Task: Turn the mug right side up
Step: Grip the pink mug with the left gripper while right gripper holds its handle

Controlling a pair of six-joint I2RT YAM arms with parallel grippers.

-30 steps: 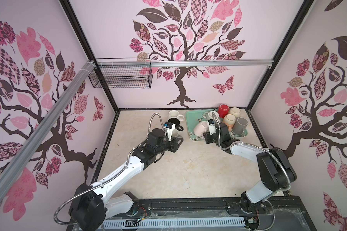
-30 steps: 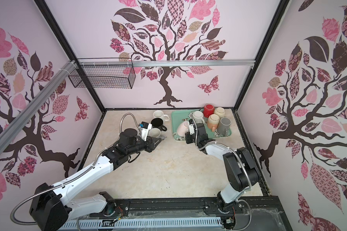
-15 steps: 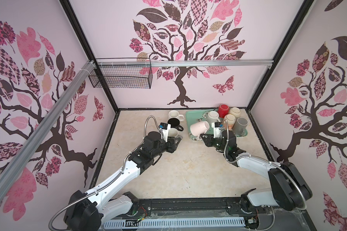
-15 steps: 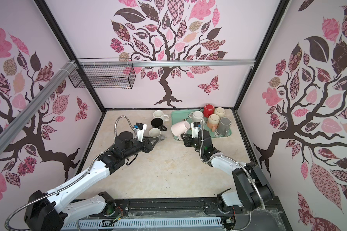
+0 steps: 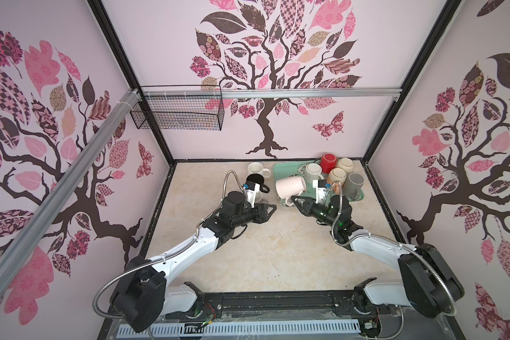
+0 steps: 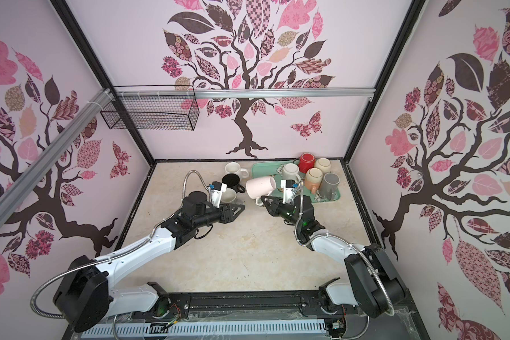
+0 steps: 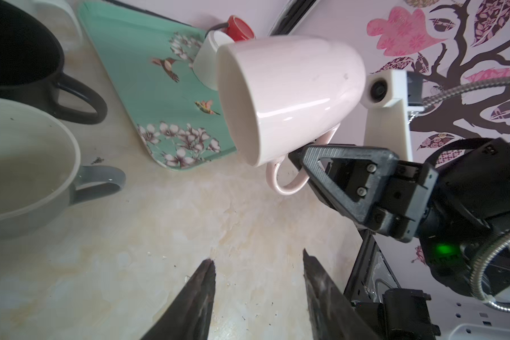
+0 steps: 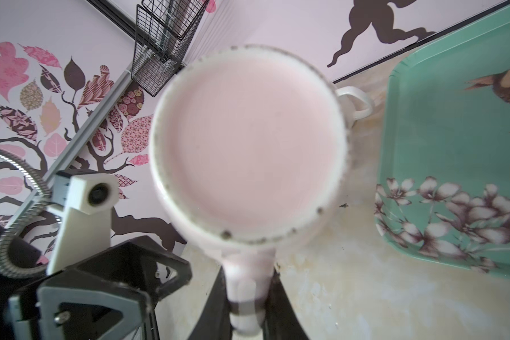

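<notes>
Grip confirmed: my right gripper (image 5: 295,202) is clamped tight on the handle (image 7: 286,182) of the pink mug (image 5: 290,188), which hangs on its side above the table (image 5: 277,250). Its mouth faces my left gripper (image 5: 273,207), just off the green tray (image 5: 280,170)'s near corner. That left gripper hovers half-open, holding nothing, beside the grey mug (image 7: 27,170).

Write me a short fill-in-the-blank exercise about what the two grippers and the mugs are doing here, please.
1. The right gripper is shut on the pink mug's ____.
2. The left gripper is ____ and holds nothing.
3. The red mug sits on the green ____.
Missing words: handle; open; tray.
</notes>
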